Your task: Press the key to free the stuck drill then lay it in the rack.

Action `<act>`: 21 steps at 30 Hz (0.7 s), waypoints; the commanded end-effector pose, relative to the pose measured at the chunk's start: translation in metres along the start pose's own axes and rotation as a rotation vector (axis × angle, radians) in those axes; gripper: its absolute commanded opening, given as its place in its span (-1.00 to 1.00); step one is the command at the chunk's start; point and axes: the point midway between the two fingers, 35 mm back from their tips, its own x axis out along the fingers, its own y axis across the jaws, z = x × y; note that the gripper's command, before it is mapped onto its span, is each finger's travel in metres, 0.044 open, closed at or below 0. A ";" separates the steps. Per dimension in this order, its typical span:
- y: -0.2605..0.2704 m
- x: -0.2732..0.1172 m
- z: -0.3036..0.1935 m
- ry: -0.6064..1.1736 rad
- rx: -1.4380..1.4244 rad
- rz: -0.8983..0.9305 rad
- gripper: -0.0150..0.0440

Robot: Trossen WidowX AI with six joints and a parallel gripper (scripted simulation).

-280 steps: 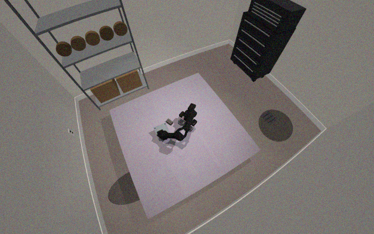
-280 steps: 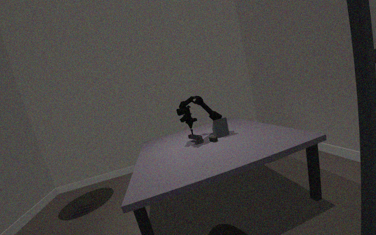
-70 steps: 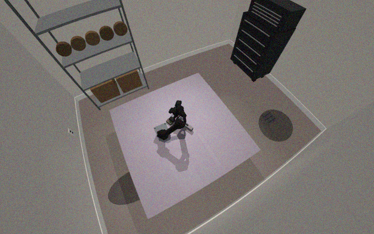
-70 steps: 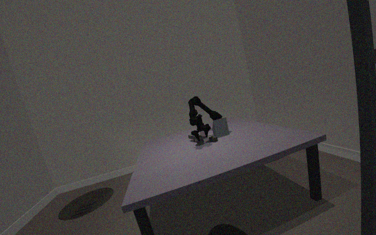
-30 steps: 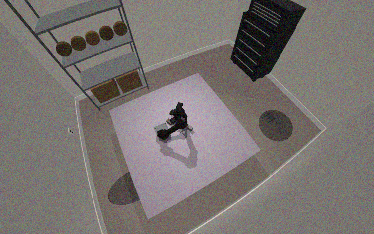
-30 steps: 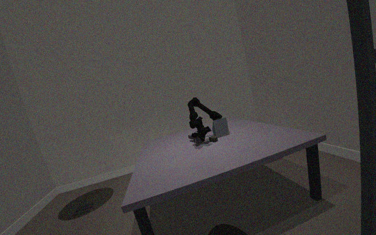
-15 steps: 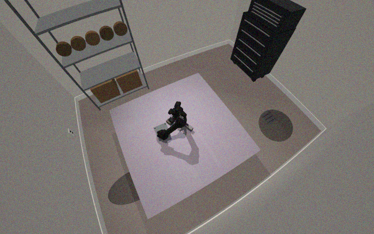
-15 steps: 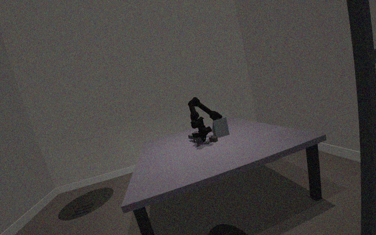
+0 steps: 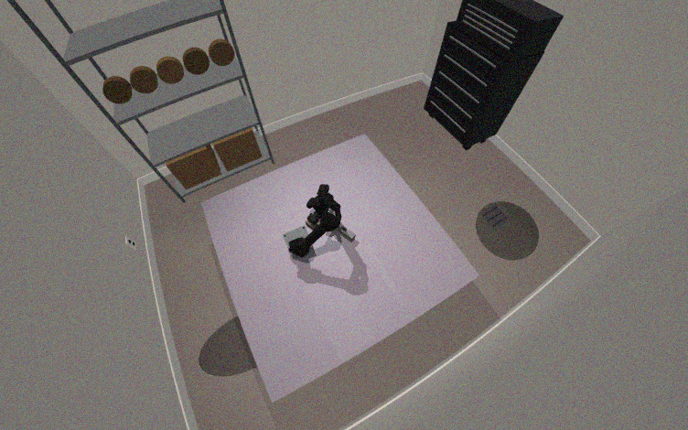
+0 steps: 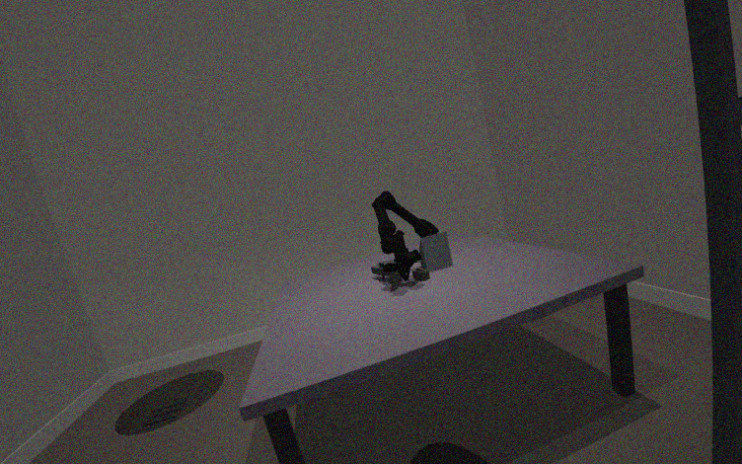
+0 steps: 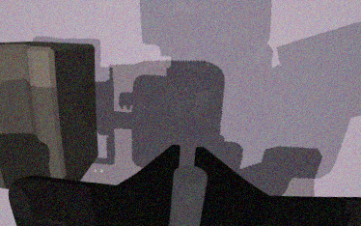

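My gripper (image 10: 405, 276) (image 11: 186, 154) points down close to the table and is shut on the drill (image 11: 188, 198). A narrow grey part of the drill shows between the black fingers in the wrist view; its lower part is out of frame. A ribbed olive-grey block (image 11: 40, 111) stands to the left of the fingers in the wrist view. A small brownish block (image 10: 421, 273) stands just right of the gripper in the exterior view. A grey piece (image 9: 348, 233) lies at the arm's other side. I cannot tell which pieces are key and rack. The arm hides the fingertips in the top view.
An upright grey panel (image 9: 295, 233) (image 10: 436, 252) stands beside the arm (image 9: 315, 234) (image 10: 387, 221). Broad shadows cross the pale table (image 9: 400, 251) (image 10: 328, 340). A shelf unit (image 9: 202, 112) and a black cabinet (image 9: 517, 69) stand beyond the table.
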 end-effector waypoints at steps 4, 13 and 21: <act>0.000 0.000 0.003 0.000 0.000 0.000 -0.31; 0.000 0.000 0.003 0.000 0.000 0.000 0.49; 0.000 0.002 -0.001 -0.002 0.003 0.000 1.00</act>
